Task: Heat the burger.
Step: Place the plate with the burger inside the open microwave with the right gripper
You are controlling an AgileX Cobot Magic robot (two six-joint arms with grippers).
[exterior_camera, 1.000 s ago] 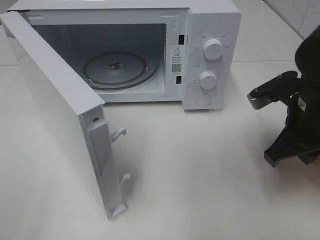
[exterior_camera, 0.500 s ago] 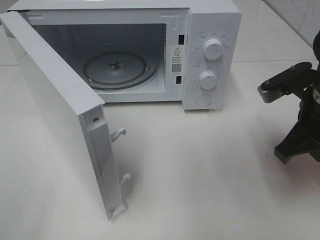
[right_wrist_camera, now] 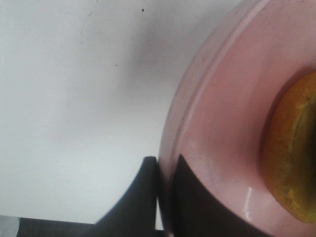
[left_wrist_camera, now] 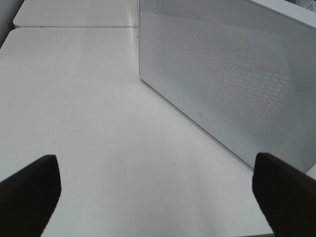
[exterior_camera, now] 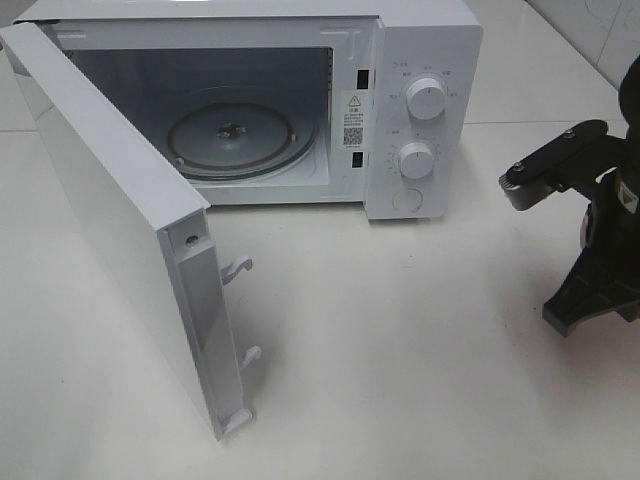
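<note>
The microwave (exterior_camera: pixel 430 40) has a smooth white shell with a faint sheen, and its knobs (exterior_camera: pixel 427 99) and door hooks (exterior_camera: pixel 238 267) look like white plastic. The door (left_wrist_camera: pixel 237 84) is smooth and white, its panel finely dotted like perforated mesh. The turntable (exterior_camera: pixel 240 140) is clear, glossy glass. The desk (exterior_camera: pixel 400 350) is white, smooth and softly reflective. The plate (right_wrist_camera: pixel 222 123) is pink and glossy with bright highlights; whether it is ceramic or plastic cannot be told. The burger (right_wrist_camera: pixel 291 163) shows a golden, slightly pitted bun. The left gripper (left_wrist_camera: pixel 155 170) and right gripper (right_wrist_camera: pixel 164 160) look matt black.
</note>
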